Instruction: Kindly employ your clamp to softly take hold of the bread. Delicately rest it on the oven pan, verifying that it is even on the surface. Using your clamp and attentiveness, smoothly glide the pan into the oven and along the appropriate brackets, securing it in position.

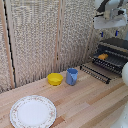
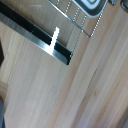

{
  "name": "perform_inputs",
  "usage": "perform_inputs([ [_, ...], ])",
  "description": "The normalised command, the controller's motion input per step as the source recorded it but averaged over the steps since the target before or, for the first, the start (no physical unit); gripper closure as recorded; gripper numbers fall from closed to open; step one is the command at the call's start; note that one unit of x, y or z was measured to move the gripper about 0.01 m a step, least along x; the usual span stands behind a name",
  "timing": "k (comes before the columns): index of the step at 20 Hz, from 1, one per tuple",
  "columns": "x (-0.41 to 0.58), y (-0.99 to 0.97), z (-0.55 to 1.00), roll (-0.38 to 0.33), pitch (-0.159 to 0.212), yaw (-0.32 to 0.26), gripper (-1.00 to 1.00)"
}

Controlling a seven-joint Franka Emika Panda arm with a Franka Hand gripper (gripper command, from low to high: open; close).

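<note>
The oven stands at the exterior view's right with its front open. The oven pan of thin wire bars sits in its mouth, partly sticking out. The bread, a small orange-brown block, lies on the pan near its front corner. The clamp hangs well above the oven and the bread, touching neither, its blue-tipped fingers apart and empty. The wrist view looks down on the wooden table, a dark bar with a bright glint and wire bars. The clamp's fingers do not show there.
The oven's lowered front flap reaches out over the table. A blue cup and a yellow bowl stand left of it. A white patterned plate lies at the front left. A woven screen stands behind.
</note>
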Motion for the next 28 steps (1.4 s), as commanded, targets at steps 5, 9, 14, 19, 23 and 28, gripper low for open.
perform_inputs([
  [5, 0.151, 0.32, 0.15, -0.129, 0.15, 0.21, -1.0],
  [9, 0.377, 0.57, 0.85, -0.06, 0.127, 0.11, -1.0],
  [14, 0.445, 0.44, 0.78, -0.12, 0.072, 0.119, -1.0],
  [19, 0.165, 0.07, 0.32, -0.267, -0.004, 0.178, -1.0],
  [23, -0.106, -0.1, 0.0, -0.302, -0.037, 0.226, -1.0],
  [28, -0.093, -0.08, 0.0, -0.304, 0.01, 0.233, -1.0],
])
